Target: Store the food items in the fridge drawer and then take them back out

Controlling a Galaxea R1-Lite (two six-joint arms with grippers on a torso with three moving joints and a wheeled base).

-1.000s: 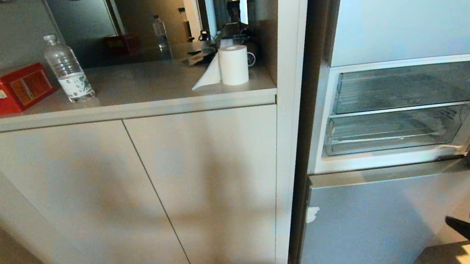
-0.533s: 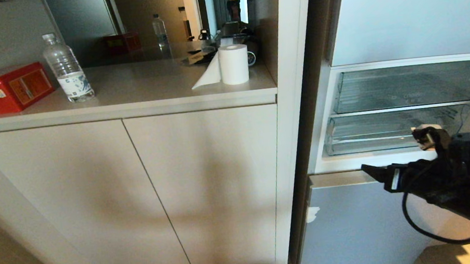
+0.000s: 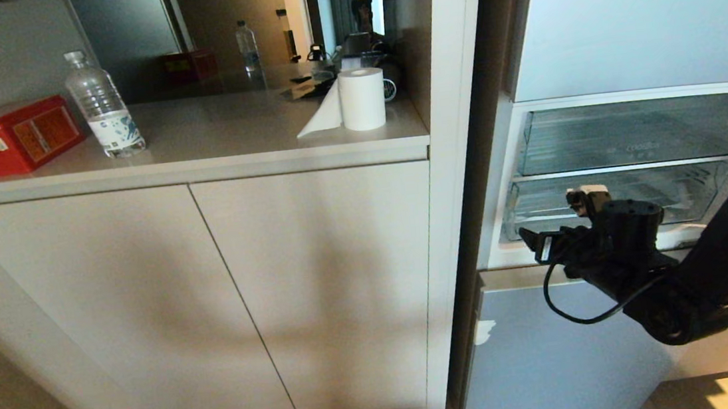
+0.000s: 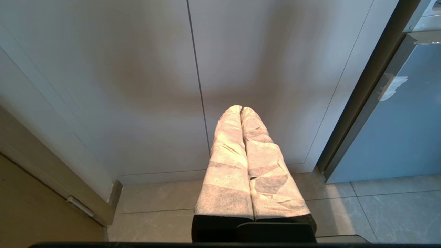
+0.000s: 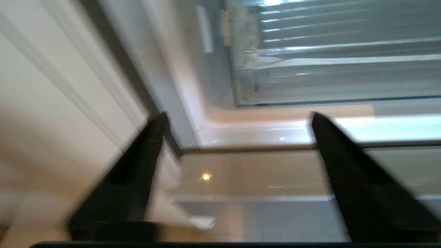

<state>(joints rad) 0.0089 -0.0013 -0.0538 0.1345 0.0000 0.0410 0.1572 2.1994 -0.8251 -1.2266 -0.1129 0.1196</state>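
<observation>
while the black right gripper [image 5: 237,117] hangs open and empty, the clear ribbed plastic fridge drawer [image 3: 611,204] lies just beyond it, long axis running left-right; the left gripper [image 4: 241,110] rests closed, farther off.

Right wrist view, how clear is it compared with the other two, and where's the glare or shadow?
Right wrist view: smeared with motion blur, the open right gripper and fridge drawer streaked, a small bright glint below. Head view: sharp, with soft shadows across the cabinet doors. Left wrist view: sharp, warm light on the shut left gripper, a broad shadow on the cabinet behind.
</observation>
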